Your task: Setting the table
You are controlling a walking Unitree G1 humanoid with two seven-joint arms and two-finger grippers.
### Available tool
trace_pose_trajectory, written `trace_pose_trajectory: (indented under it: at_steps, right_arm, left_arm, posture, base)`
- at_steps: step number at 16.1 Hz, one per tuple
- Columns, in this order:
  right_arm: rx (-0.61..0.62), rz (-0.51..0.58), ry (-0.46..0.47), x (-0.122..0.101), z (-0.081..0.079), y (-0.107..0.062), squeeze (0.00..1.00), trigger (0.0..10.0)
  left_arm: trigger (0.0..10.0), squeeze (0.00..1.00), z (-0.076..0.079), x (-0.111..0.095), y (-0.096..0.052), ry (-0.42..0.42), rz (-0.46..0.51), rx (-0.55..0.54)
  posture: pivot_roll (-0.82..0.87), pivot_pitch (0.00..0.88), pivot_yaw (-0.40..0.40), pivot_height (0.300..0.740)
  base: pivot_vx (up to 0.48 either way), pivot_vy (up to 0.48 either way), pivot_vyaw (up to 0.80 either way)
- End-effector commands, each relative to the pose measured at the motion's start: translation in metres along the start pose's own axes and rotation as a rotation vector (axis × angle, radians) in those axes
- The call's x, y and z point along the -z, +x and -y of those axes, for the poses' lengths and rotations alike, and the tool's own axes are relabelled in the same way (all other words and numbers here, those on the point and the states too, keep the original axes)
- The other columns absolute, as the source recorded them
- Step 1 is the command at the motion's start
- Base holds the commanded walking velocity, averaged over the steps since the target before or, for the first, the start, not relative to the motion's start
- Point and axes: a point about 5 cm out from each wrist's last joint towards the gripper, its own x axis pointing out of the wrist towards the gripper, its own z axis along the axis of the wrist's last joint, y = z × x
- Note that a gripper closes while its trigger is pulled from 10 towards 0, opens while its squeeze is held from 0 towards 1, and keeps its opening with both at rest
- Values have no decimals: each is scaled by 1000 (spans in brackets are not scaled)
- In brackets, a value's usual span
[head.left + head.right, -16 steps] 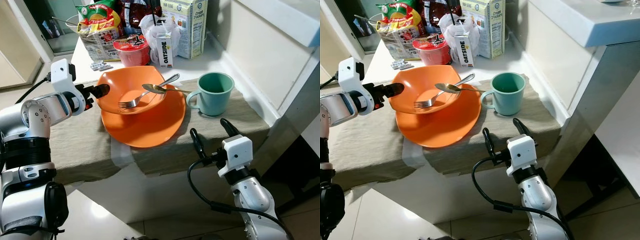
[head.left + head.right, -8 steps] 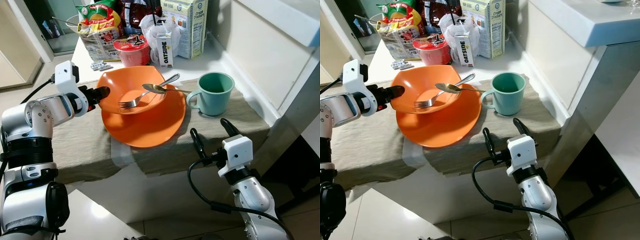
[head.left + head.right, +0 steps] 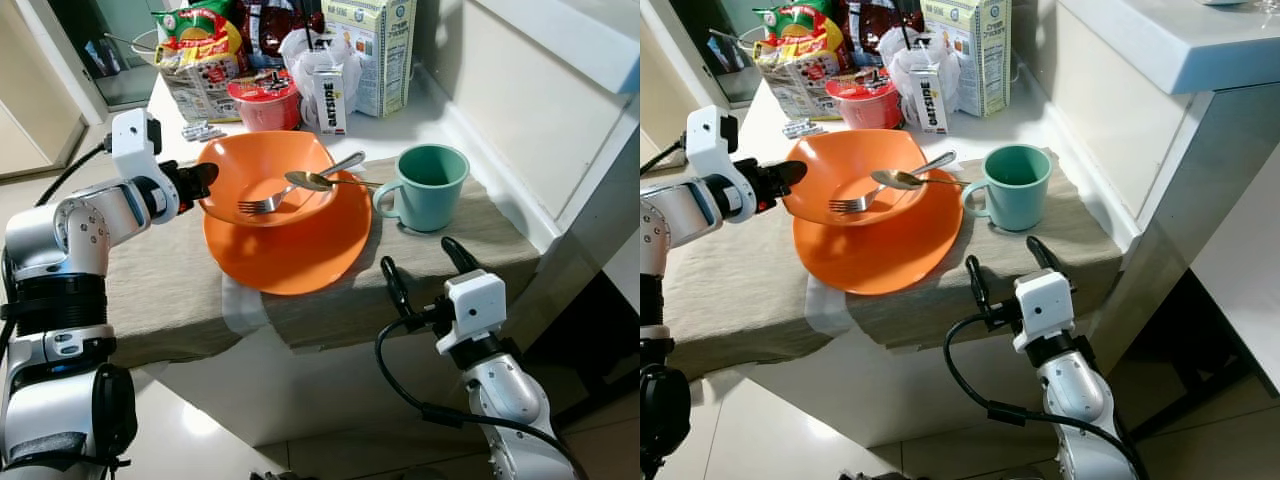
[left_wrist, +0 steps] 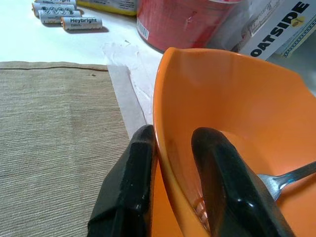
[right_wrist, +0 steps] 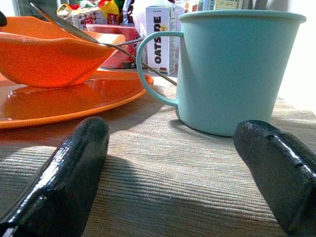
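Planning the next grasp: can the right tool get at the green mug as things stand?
Probably yes: right tool is open at the table edge, facing the green mug, only bare cloth between them.

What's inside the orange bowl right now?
In the orange bowl lies a fork, and across its rim leans a spoon whose handle reaches toward the green mug. One finger of the left gripper is inside too, hiding part of the bowl's wall.

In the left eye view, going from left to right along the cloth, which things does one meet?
Left gripper → orange bowl → spoon → green mug.
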Motion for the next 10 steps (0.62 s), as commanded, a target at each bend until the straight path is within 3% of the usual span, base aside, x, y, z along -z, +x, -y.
trace_pose_trajectory:
  at_steps: [1,5,7,10]
  right_arm:
    - [0,-150,3,23,-3,-9,0,10000]
    - [0,-146,4,19,-6,-8,0,10000]
    - [-1,-146,4,18,-5,-8,0,10000]
    - [0,-151,5,19,-4,-8,0,10000]
  left_arm:
    - [0,0,3,-7,-3,22,20,16]
    - [0,0,0,-12,-6,46,55,-4]
    - [0,0,2,-29,-11,80,131,-10]
    - [0,0,4,-37,-14,107,173,-10]
  posture:
    - [-154,49,151,740]
    - [-152,50,152,740]
    - [-149,52,150,740]
    - [-148,53,150,740]
  base:
    - [0,0,0]
    - [0,0,0]
    - [0,0,0]
    - [0,0,0]
